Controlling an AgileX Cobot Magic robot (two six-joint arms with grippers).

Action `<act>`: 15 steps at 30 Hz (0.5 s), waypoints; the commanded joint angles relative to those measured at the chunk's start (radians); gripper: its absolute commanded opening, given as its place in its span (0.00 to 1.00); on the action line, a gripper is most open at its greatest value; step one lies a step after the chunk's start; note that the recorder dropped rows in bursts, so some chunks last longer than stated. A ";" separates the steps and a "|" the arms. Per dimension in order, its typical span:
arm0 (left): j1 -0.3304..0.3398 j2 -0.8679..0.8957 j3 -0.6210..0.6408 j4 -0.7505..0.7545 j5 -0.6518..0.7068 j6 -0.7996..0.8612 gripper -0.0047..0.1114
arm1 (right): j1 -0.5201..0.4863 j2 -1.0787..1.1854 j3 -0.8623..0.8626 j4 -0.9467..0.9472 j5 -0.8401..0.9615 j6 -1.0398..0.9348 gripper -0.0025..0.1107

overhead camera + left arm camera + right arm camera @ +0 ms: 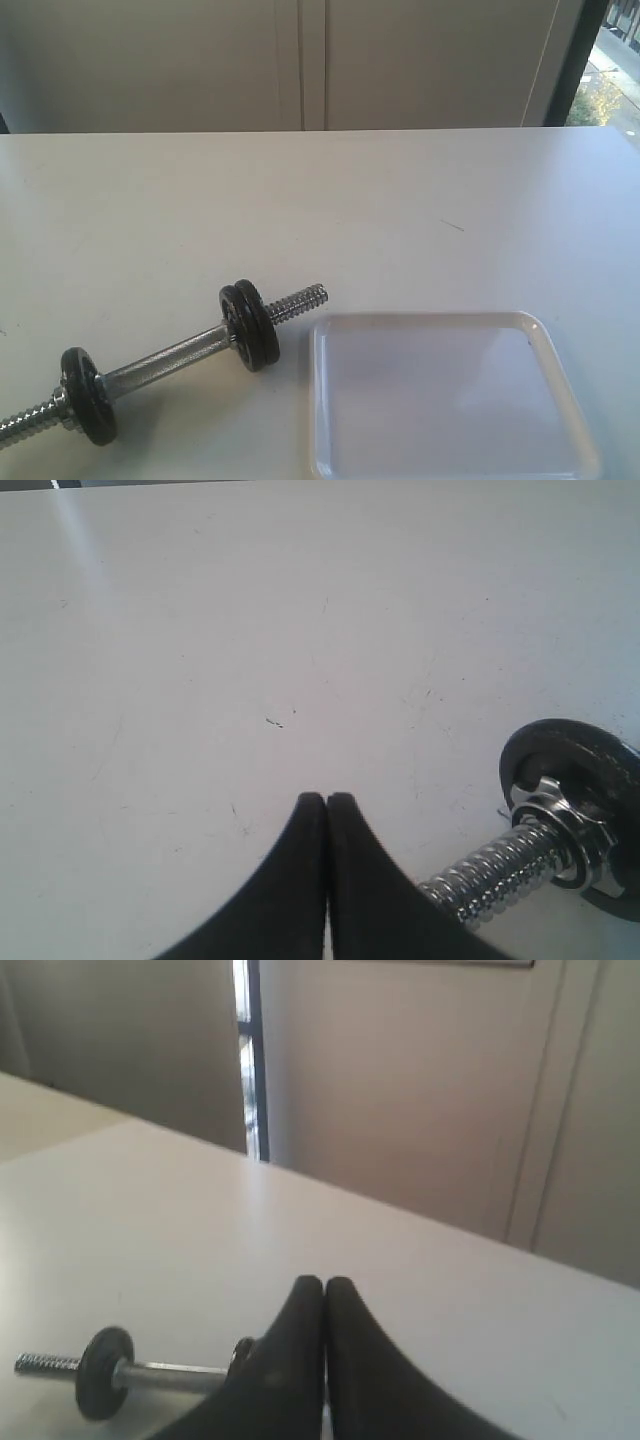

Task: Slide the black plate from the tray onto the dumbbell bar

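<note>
Obs: left gripper (326,800) and right gripper (324,1282) both pinched closed, empty; tray (450,400) at lower right bare, black plate (258,322) seemingly already on dumbbell bar (165,358), axis lower left to centre, threaded tip toward tray; left gripper nearer, beside its nutted end.

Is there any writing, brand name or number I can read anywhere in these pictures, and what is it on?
None: no word, number or sign can be read in any view.
Black discs: no lettering can be made out on their faces.
Dumbbell bar: bare metal, no mark visible.
Tray: plain, no label.
Table: only faint scuffs, no print.
</note>
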 commanded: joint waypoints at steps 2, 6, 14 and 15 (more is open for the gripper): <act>-0.007 -0.004 0.005 0.002 -0.004 -0.009 0.04 | 0.006 -0.221 0.214 -0.014 -0.166 -0.065 0.02; -0.007 -0.004 0.005 0.002 -0.004 -0.009 0.04 | 0.006 -0.290 0.324 -0.014 -0.209 -0.065 0.02; -0.007 -0.004 0.005 0.002 -0.004 -0.009 0.04 | 0.006 -0.304 0.539 -0.010 -0.307 -0.011 0.02; -0.007 -0.004 0.005 0.002 -0.004 -0.009 0.04 | 0.006 -0.310 0.572 -0.012 -0.314 -0.011 0.02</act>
